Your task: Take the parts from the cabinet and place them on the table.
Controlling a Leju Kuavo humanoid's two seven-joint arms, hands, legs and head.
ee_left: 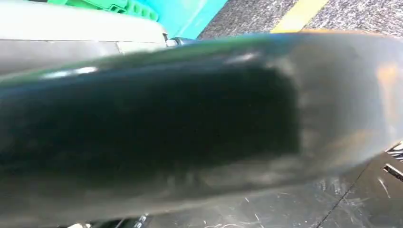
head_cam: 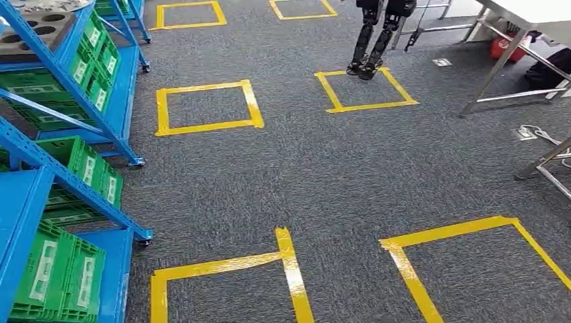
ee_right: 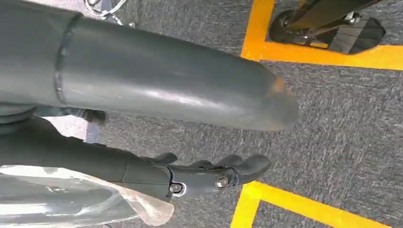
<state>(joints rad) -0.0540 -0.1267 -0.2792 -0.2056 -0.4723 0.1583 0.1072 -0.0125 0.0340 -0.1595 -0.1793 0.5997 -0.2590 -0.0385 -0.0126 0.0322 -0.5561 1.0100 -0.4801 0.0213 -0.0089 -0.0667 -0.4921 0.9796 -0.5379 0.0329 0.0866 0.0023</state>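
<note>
Close against my right wrist, my right hand is hanging over grey carpet, fingers gripping nothing. Whether my left hand is gripping anything I cannot tell. A grey tray with empty holes is sitting on the blue cabinet, above green crates.

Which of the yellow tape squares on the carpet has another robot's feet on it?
The yellow tape square at upper centre-right of the head view: the other robot's dark feet stand on its far edge. The other outlines have nothing standing on them.
</note>
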